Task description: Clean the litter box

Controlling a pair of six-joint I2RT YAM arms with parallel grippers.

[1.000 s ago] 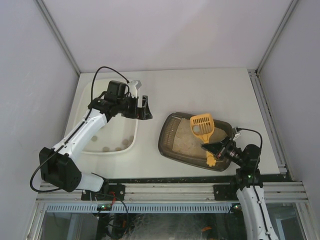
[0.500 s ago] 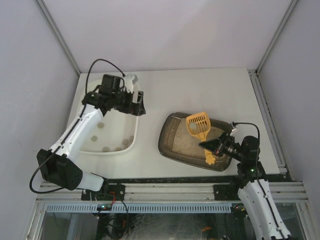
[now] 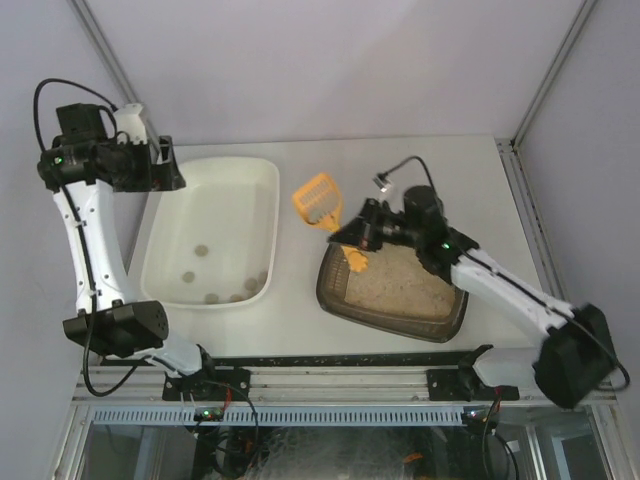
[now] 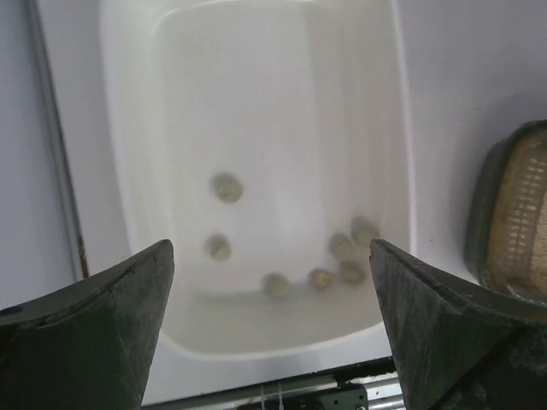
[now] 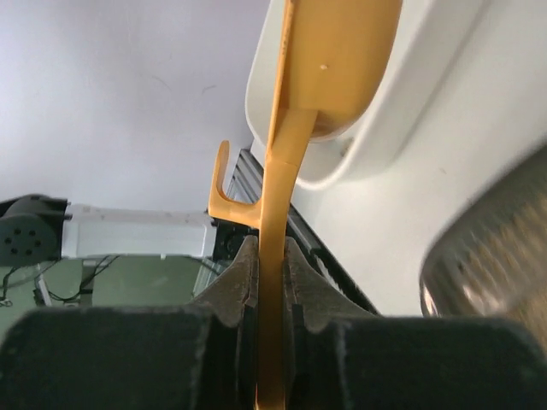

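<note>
Top external: the litter box point(image 3: 395, 290) sits near-right on the table point(image 3: 420, 170), sandy fill inside, w/ the white tub point(image 3: 215, 235) to its left and a strip of bare table btwn them. The right end effector point(image 3: 352, 243) hangs over the box's far-left corner, pinching the handle of the yellow scoop point(image 3: 318, 198). The right wrist view shows both fingers point(image 5: 231, 286) clamped on the thin handle, seen edge-on. The scoop head is out over the bare strip, aimed at the tub. The left end effector point(image 3: 160, 168) is spread wide w/ nothing in it, raised by the tub's far-left corner. Its cam looks down at a slant on several round clumps point(image 4: 227, 186) lying in the tub. Step in hand, as I read it: carry the scoop across to the tub & dump. Can't tell if the scoop holds anything. To do it well, get the head fully past the tub rim before tipping, so nothing drops on the strip. Move smooth, no jerks, since the grip is on a narrow handle that could twist. Tip low inside the tub so clumps don't bounce out. The left arm looks far enough back not to interfere.
</note>
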